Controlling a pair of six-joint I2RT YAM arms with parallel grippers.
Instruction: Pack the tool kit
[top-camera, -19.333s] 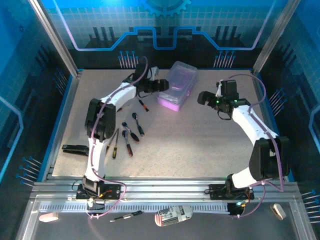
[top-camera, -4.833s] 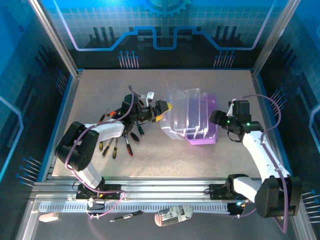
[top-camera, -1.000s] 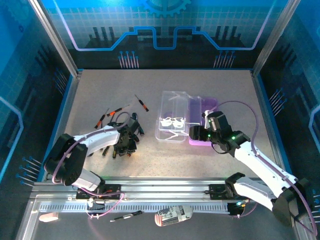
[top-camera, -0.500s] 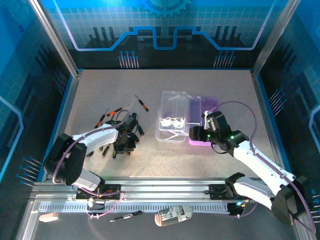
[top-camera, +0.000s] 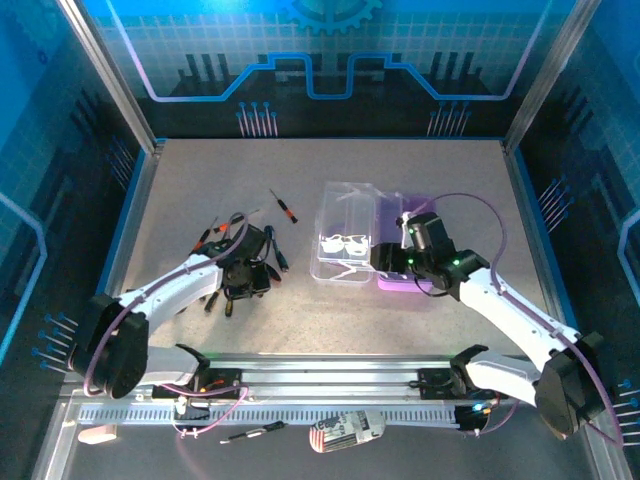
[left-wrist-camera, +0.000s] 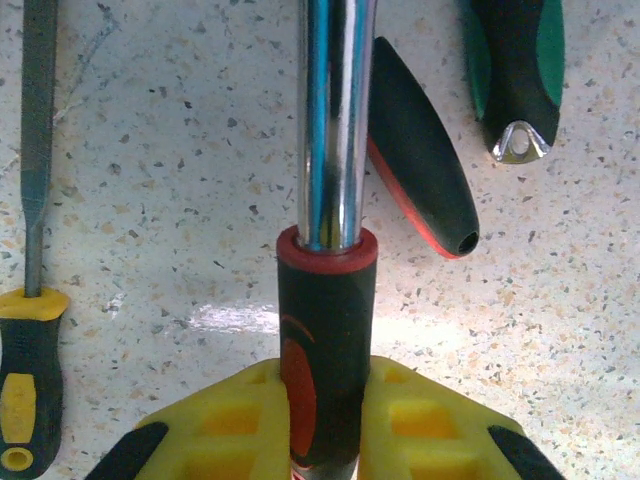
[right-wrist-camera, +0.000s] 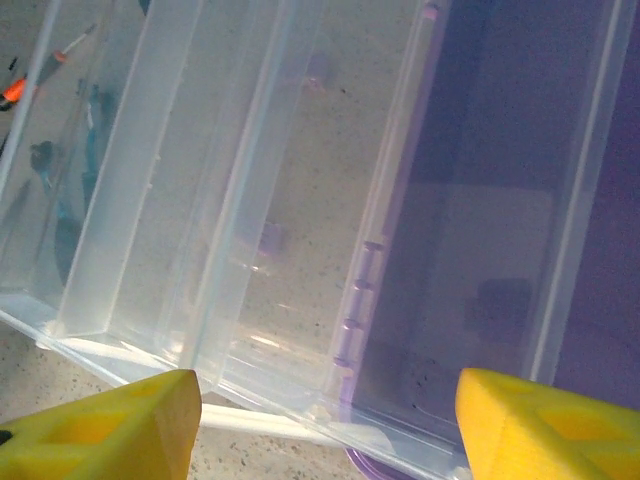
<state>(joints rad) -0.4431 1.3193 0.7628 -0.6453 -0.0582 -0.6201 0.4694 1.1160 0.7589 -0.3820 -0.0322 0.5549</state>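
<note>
Ratchet wrench clamped by left gripper (left-wrist-camera: 325, 425)
Over the tool kit (right-wrist-camera: 300, 200), right gripper (right-wrist-camera: 325, 425) is held open; gripped off-centre, the ratchet wrench could be dropped.

- You're looking at a robotics lab test cell.
- Two robot arms (top-camera: 175, 288) are bolted to an aluminium rail (top-camera: 330, 385) at the near edge of a speckled worktop (top-camera: 420, 190).
- Blue wall panels (top-camera: 330, 40) printed with gear and circuit graphics enclose it, held between metal posts (top-camera: 104, 70).
- Loose screwdrivers (top-camera: 285, 207) lie on the worktop.
</note>
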